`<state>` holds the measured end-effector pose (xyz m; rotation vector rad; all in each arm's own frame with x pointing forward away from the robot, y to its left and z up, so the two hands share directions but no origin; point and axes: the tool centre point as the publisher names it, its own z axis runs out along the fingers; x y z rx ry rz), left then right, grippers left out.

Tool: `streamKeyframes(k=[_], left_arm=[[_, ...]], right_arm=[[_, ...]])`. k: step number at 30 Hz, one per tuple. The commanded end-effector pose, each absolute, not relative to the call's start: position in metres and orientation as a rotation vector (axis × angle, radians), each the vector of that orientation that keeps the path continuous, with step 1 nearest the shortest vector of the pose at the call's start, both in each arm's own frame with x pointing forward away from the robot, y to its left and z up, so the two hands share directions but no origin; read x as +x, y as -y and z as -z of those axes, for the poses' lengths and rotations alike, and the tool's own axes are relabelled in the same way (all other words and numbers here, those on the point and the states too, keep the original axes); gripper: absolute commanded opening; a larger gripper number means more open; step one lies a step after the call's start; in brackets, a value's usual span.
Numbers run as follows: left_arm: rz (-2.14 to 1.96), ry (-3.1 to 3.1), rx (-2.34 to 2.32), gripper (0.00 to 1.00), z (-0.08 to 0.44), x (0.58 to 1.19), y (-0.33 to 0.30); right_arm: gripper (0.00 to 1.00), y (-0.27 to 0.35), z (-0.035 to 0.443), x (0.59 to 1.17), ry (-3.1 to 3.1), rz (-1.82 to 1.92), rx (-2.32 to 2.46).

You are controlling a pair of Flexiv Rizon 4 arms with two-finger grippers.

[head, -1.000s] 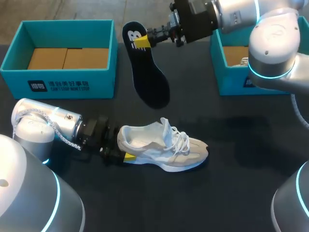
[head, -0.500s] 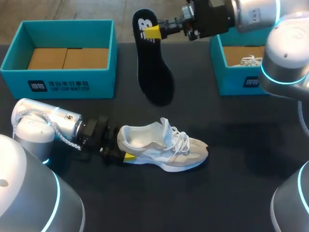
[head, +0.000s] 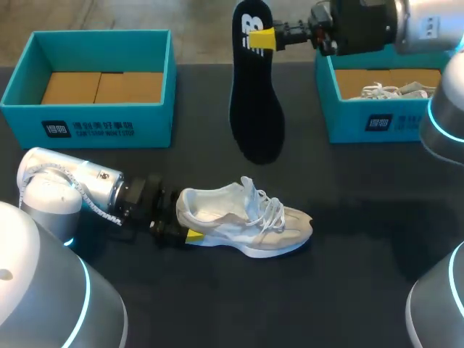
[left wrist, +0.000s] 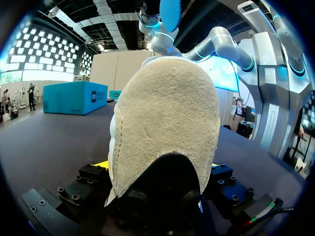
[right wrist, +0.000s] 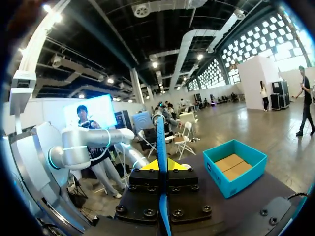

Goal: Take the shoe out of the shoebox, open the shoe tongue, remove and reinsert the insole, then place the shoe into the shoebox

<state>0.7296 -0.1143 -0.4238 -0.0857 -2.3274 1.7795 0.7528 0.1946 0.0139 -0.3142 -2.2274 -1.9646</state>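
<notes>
Insole (head: 255, 94) swings rightward and now hangs almost straight; shoe (head: 246, 217) and left arm have not shifted.

Head view: the right gripper (head: 270, 38) pinches the insole's heel end, long axis running 12 to 6, toe down. The shoe lies on the table (head: 362, 254), heel at 9 and toe at 3, with its opening about 7 o'clock from the insole's toe. The right arm is nearer, and the insole needs roughly a quarter turn. The left gripper (head: 181, 223) clamps the shoe's heel. Left wrist view: the suede heel fills the space between the fingers, and the insole shows at the top. Right wrist view: the insole sits edge-on, squeezed between both yellow tips, which the head view hides.
</notes>
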Motion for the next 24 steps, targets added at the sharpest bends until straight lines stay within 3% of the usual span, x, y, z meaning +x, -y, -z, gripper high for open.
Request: streamKeyframes(k=[1, 11, 24], left_arm=[[-1.780, 2.328, -0.085, 0.00, 0.427, 0.730, 0.112], [-1.780, 2.328, -0.085, 0.00, 0.427, 0.730, 0.112], [-1.780, 2.328, -0.085, 0.00, 0.427, 0.730, 0.112]], right_arm=[[0.00, -0.189, -0.015, 0.747, 2.236, 1.964, -0.329], [0.00, -0.189, -0.015, 0.747, 2.236, 1.964, -0.329], [0.00, -0.154, -0.058, 0.711, 2.200, 1.961, -0.437]])
